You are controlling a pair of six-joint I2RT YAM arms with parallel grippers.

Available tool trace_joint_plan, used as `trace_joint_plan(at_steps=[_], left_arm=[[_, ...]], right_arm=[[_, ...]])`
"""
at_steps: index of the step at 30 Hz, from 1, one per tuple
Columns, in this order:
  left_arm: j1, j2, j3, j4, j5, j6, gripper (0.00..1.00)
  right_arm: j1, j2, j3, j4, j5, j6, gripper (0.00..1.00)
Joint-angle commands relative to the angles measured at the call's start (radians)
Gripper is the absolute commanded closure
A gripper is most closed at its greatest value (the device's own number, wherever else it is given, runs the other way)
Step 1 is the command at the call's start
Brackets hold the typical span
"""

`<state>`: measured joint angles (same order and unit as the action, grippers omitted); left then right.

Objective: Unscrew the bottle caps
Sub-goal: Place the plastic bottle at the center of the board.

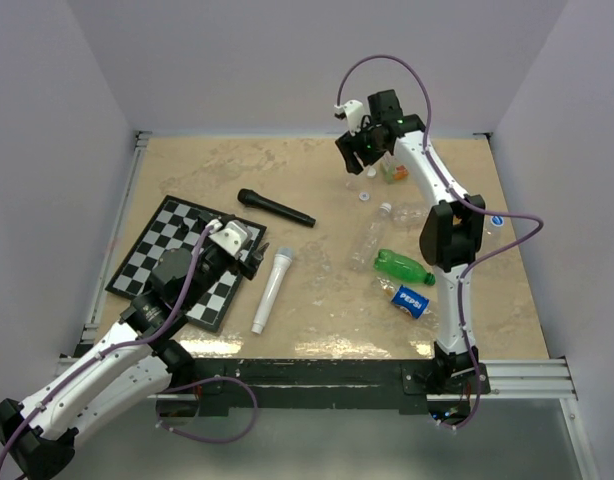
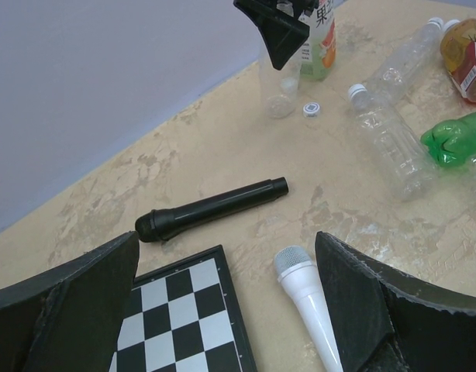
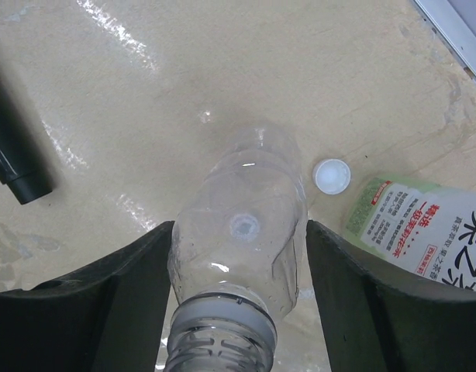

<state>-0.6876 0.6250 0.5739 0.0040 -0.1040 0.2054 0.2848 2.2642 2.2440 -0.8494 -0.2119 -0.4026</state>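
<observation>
Currently the right gripper [image 3: 239, 229] is at upper centre of the overhead view. Its fingers press both flanks of an upright clear thin-walled plastic bottle [image 3: 242, 194], so it reads as clamped on the body just below the neck. The neck runs off the lower edge of the right wrist frame; its bare screw threads show that no cap is on it. One small white round plastic screw cap [image 3: 332, 175] lies loose on the tan table [image 3: 222, 62], just right of the held bottle and beside a green-labelled juice bottle [image 3: 424, 232]. The left gripper [image 2: 226, 236] hangs at lower left over the black-and-white chessboard [image 2: 184, 318], fingers wide apart and holding nothing, with a white cylindrical microphone [image 2: 304, 291] below it. A second clear plastic bottle [image 2: 389, 147] lies on its side at right of the left wrist view, with a white cap [image 2: 356, 91] screwed on. Judgement: the caps are light, rigid and small, so pinch across the rim. The empty bottles are soft and will crush or spin, so brace them near the stiffer shoulder.
</observation>
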Motion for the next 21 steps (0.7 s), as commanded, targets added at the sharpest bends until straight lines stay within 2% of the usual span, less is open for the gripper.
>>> trace_joint_plan(at_steps=[1, 12, 21], left_arm=[[0.005, -0.001, 0.004, 0.024, 0.009, 0.019, 0.00], [0.007, 0.002, 0.004, 0.024, 0.009, 0.019, 0.00], [0.008, 0.002, 0.003, 0.024, 0.009, 0.020, 0.00]], right_arm=[[-0.007, 0.006, 0.058, 0.019, -0.018, 0.022, 0.28], [-0.007, 0.008, 0.083, 0.035, -0.017, 0.024, 0.20], [-0.009, 0.006, 0.088, 0.046, -0.011, 0.024, 0.20]])
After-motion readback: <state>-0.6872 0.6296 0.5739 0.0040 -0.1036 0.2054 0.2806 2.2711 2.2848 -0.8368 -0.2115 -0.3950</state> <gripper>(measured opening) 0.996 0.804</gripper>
